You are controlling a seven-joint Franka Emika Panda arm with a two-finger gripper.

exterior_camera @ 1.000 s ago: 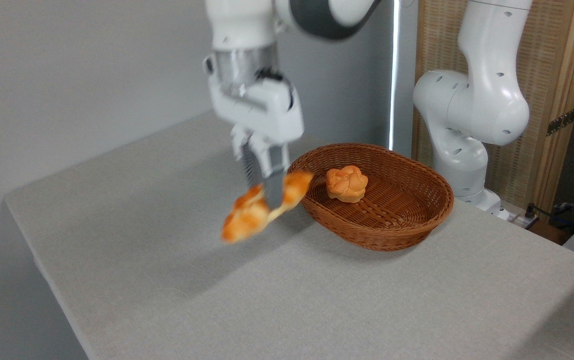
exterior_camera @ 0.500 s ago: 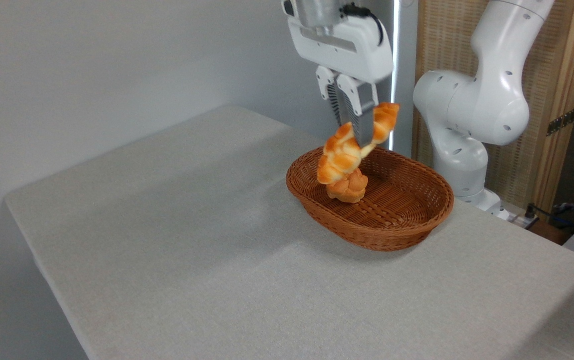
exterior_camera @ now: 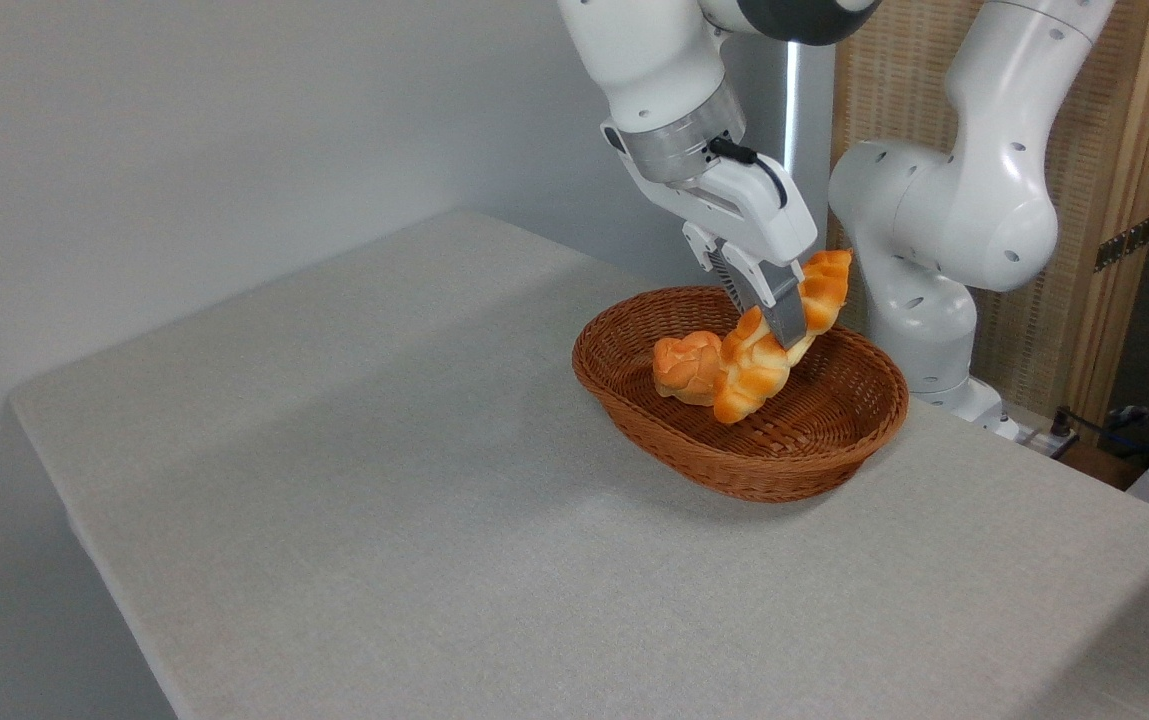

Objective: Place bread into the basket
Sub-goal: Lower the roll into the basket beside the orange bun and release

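Grey cloth-covered table [exterior_camera: 434, 520], oval wicker basket [exterior_camera: 734, 470] resting on it near its far right side

No text, label, brand, number or sign can be read anywhere in the view.
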